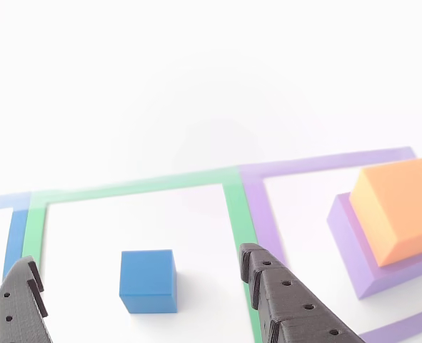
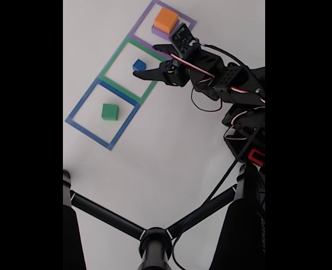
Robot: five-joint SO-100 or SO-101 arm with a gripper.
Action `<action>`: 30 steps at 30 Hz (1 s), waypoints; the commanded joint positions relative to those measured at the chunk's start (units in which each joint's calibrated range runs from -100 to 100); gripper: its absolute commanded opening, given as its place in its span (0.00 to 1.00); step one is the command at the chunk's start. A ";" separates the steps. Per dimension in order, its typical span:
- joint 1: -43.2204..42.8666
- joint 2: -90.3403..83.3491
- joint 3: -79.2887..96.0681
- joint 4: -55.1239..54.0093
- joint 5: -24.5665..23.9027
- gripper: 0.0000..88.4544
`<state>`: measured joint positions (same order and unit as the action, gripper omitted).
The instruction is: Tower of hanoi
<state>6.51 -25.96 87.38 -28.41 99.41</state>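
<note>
The small blue block (image 1: 148, 280) (image 2: 139, 64) sits inside the green taped outline (image 1: 132, 187) (image 2: 114, 59). My gripper (image 1: 139, 259) (image 2: 145, 59) is open, one black finger (image 1: 21, 304) on each side of the block without touching it. To the right, the orange block (image 1: 400, 211) (image 2: 166, 19) rests on the larger purple block (image 1: 348, 246) (image 2: 157, 31) inside the purple outline (image 1: 325, 163) (image 2: 189, 23). In the fixed view the green block (image 2: 109, 111) lies alone in the blue outline (image 2: 86, 128).
The three taped squares run in a diagonal row on a white table (image 2: 171, 146). A black tripod (image 2: 154, 239) spreads across the bottom of the fixed view. The arm's body and cables (image 2: 233, 90) stand at the right.
</note>
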 commanded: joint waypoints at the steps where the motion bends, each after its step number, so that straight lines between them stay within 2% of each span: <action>1: -0.18 8.48 0.07 -11.67 0.59 0.38; 12: -1.71 31.41 -4.29 -31.51 0.59 0.37; 30: -2.96 44.25 -11.02 -37.58 0.59 0.35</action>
<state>4.38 18.19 77.81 -64.77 100.00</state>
